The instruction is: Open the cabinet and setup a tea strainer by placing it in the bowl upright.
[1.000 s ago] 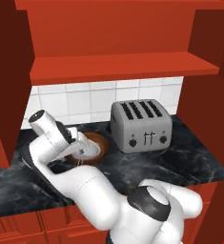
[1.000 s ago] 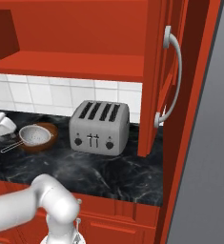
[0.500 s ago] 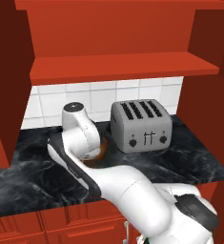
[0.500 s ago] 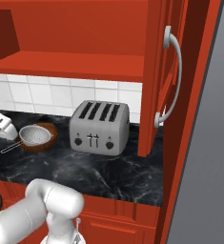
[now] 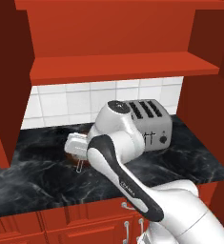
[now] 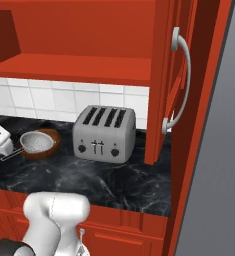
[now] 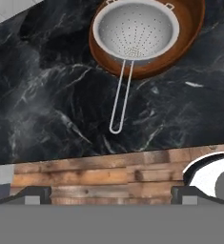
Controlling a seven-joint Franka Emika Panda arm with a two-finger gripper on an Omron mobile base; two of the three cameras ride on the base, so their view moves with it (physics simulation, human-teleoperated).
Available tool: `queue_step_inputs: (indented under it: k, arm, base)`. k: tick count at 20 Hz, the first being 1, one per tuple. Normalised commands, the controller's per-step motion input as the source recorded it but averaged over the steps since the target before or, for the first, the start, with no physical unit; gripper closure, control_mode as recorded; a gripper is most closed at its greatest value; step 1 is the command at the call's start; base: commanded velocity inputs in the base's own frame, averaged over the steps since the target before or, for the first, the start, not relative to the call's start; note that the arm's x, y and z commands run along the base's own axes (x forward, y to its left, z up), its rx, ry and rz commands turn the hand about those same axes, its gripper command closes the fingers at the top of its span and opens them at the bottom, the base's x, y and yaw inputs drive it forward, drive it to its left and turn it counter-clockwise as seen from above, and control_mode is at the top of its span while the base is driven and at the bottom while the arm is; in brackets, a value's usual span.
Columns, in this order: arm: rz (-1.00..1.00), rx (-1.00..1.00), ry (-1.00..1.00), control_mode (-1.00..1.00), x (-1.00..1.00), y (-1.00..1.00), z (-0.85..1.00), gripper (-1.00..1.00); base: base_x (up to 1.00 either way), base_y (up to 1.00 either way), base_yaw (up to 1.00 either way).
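Black marble counter (image 7: 46,105) stretched under us, and we had the jaws spread wide with nothing between them. Reading left to right in the hand view: bare stone at the left, then the tea strainer (image 7: 135,29) sitting upright, mesh basket cupped inside the bowl (image 7: 189,33), well ahead of the open jaws, its wire handle reaching back over the rim toward us. Both cabinet (image 6: 169,95) doors hung open above. We judged the placing done; the good move was to pull straight back and up, clear of that handle, so nothing tipped.
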Motion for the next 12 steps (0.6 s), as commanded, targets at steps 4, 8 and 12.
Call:
queue_step_inputs:
  k: [4, 8, 12]
  arm:
    - [0.01, 0.00, 0.08, -1.00, 0.00, -0.74, 0.51, -1.00]
    - [0.03, -0.06, -0.02, -1.00, -0.24, -0.60, 0.46, -1.00]
    - [-0.01, -0.11, -0.01, -1.00, -0.51, -0.93, 0.15, -1.00]
  base:
    - [0.00, 0.00, 0.00]
    - [0.00, 0.00, 0.00]
    - [0.00, 0.00, 0.00]
